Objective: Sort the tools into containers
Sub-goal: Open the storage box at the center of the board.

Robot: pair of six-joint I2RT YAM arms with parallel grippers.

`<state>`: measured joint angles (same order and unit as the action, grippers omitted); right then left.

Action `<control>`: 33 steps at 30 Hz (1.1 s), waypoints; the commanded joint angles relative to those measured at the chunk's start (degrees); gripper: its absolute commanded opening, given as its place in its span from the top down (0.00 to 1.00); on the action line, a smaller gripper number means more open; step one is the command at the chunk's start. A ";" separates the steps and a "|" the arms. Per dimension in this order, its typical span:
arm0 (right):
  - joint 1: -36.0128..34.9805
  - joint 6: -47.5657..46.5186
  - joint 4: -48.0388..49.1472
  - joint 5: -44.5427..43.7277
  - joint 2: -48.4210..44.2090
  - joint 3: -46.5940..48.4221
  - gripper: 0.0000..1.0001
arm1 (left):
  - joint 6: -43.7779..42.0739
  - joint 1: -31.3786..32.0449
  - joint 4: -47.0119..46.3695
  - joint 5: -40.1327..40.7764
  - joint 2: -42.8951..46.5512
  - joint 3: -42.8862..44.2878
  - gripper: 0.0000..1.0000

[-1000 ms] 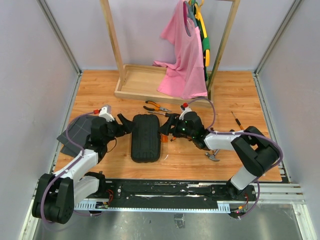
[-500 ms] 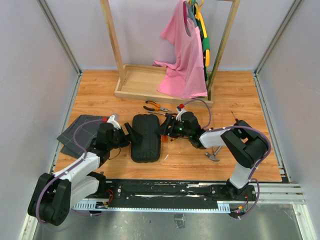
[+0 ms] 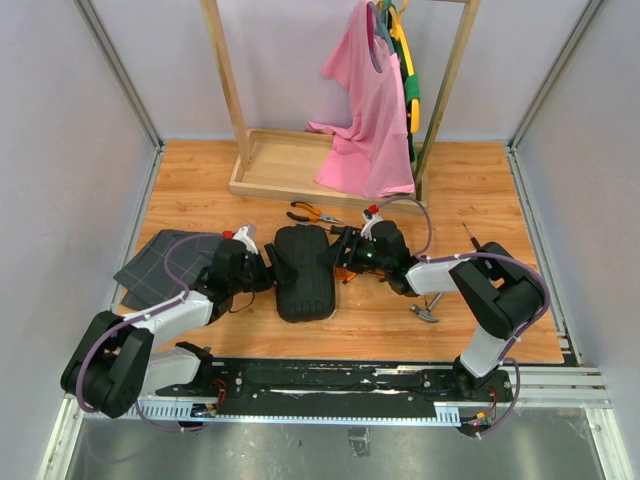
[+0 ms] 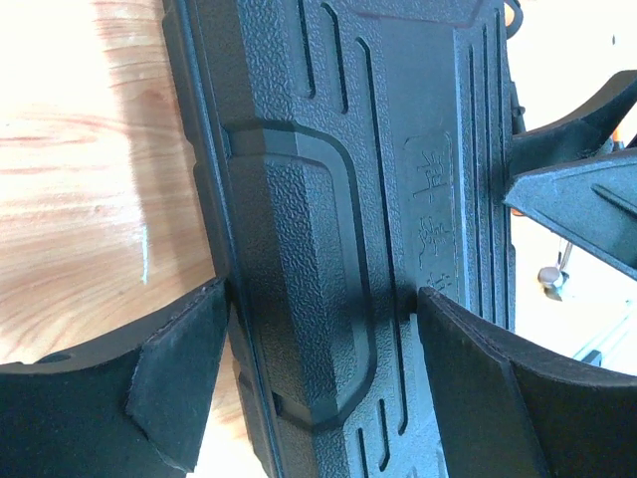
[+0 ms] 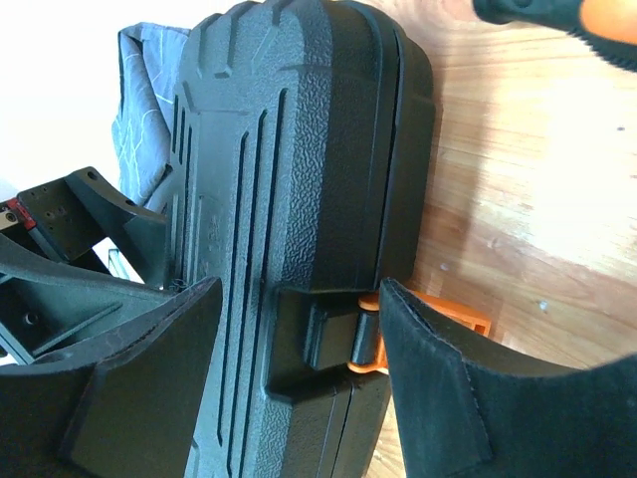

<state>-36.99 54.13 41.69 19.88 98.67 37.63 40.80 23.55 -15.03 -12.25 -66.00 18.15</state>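
Wrist views, left fingers (image 4: 174, 388) and right fingers (image 5: 443, 398) wide apart, straddling tool case (image 4: 328, 199)

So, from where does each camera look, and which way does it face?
Top external: above and behind the arms, facing down at the table; both arms show, left gripper and right gripper flanking the tool case.
Left wrist: on the left arm, facing the case's top; its fingers show.
Right wrist: on the right arm, facing the orange latch; its fingers show.
Shared: both wrist views see the case and the opposite gripper.
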 commanded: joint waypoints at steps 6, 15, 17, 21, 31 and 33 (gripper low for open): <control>1.91 -2.00 -2.16 1.17 -2.98 -1.24 0.31 | -0.24 1.67 -4.21 1.36 -2.65 4.11 0.21; 1.97 -2.30 -3.43 2.63 -0.90 -0.06 0.27 | -1.13 1.67 -2.43 2.73 -2.01 2.75 0.26; 1.98 -2.19 -3.14 2.99 -0.85 0.04 0.27 | -1.17 1.72 -2.45 2.84 -2.16 2.56 0.31; 1.93 -1.97 -2.63 3.80 -1.23 0.25 0.28 | -1.40 1.67 -2.51 2.85 -2.24 2.43 0.38; 0.85 -1.10 -2.41 5.44 -3.46 0.81 0.30 | -1.43 1.67 -3.35 2.33 -2.56 1.71 0.39; 0.58 -0.44 -1.70 5.88 -3.65 0.83 0.30 | -1.43 1.67 -3.52 2.16 -2.41 1.57 0.39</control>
<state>-35.97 52.58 38.06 22.59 97.19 36.80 40.56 24.62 -16.53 -9.50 -69.04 20.56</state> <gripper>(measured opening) 0.703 0.644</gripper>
